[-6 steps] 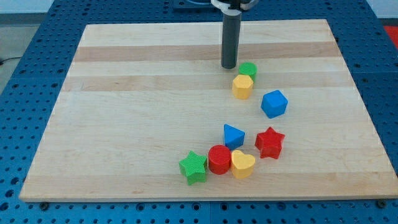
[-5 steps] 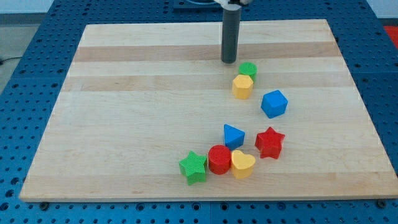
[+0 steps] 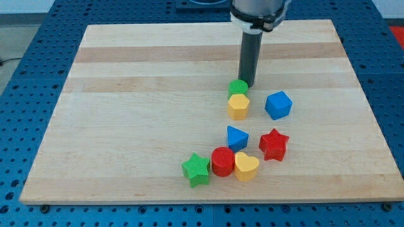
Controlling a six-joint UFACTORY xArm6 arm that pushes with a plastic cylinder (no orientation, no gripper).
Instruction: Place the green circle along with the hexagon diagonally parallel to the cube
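The green circle [image 3: 238, 87] sits right above the yellow hexagon [image 3: 238, 106], and the two touch, a little right of the board's middle. The blue cube [image 3: 278, 104] stands to their right, apart from them. My tip [image 3: 246, 84] is at the green circle's upper right edge, touching or almost touching it.
Lower on the wooden board [image 3: 126, 126] lie a blue triangle [image 3: 237, 137], a red star [image 3: 274, 144], a green star [image 3: 196, 169], a red circle [image 3: 222, 161] and a yellow heart [image 3: 246, 166]. The last three sit in a touching row.
My tip moved right and down, from above-left of the green circle to its upper right. The green circle and the yellow hexagon shifted down and to the left together.
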